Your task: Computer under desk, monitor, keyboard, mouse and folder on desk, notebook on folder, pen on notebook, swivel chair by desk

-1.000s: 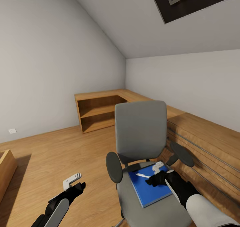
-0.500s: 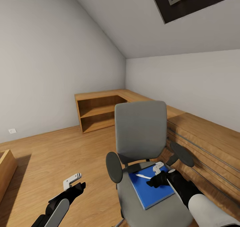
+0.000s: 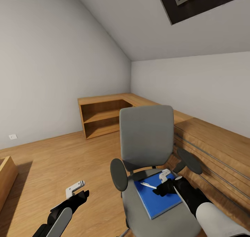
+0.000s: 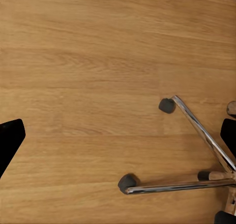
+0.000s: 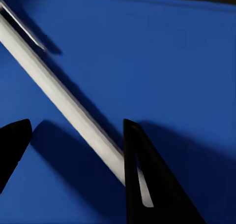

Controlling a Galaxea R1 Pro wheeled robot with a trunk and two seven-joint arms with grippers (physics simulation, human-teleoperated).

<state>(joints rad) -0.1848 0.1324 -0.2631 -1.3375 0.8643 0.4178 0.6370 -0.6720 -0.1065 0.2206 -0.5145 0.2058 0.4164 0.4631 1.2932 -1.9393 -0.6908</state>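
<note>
Folder (image 3: 157,197) and pen (image 3: 148,185) on the swivel chair (image 3: 147,150) seat, right gripper (image 3: 160,188) poised over the pen.

The folder is seen lying flat on the chair seat, thin, stiff and probably light, best taken at a free edge. The pen, a slim white stick likely to roll or slip, is laid across the folder's far part; mid-shaft is judged the place to pinch. In the right wrist view the right gripper's fingers (image 5: 142,179) are spread apart astride the pen (image 5: 64,106), nothing yet held. The left gripper (image 3: 77,191) is held beside the chair over the floor (image 3: 52,160), seemingly parted and empty. Beyond the chair, a wooden shelf unit (image 3: 102,117) is set against the wall.
</note>
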